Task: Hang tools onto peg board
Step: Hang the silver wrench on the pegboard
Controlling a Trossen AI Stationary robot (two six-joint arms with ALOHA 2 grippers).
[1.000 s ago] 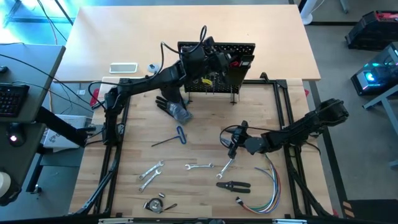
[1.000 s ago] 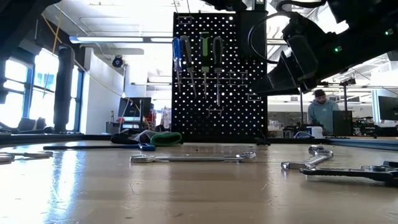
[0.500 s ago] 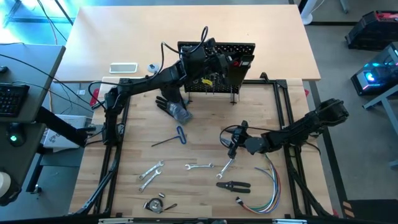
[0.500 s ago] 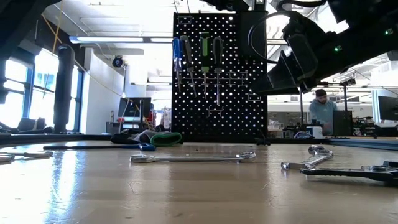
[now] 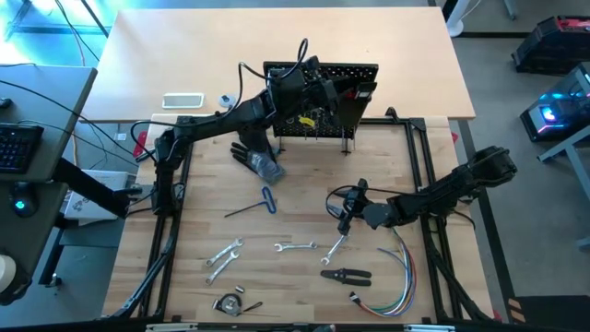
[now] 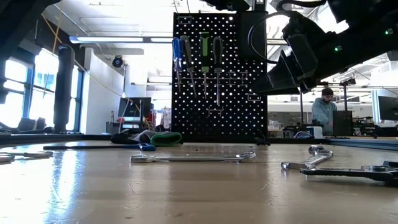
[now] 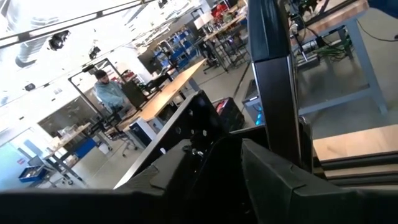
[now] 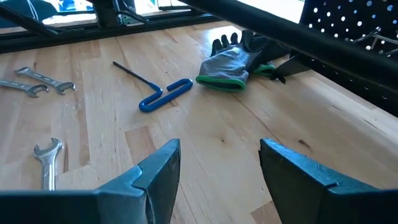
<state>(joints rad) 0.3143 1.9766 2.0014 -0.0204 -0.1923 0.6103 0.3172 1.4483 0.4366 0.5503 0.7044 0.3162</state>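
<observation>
your bench [image 5: 194, 240] carries the peg board [image 5: 355, 74], upright at its far edge, with 4 screwdrivers [image 6: 203, 53] hanging on its face in the low view. your left jaws [image 5: 318, 97] are up against the board's front; you cannot tell from these views how far they are parted, or whether anything sits between them. your right jaws [image 8: 217, 165] stand wide over bare wood, holding nothing. ahead of the right jaws lie the glove [image 8: 233, 59] and the blue-handled hex key [image 8: 163, 94], well apart from them. beside those jaws rests 1 silver wrench [image 8: 48, 162]; 3 more wrenches [image 8: 37, 81] lie farther off. the pliers [image 5: 346, 274] and the coloured wires [image 5: 392, 286] lie close behind them.
</observation>
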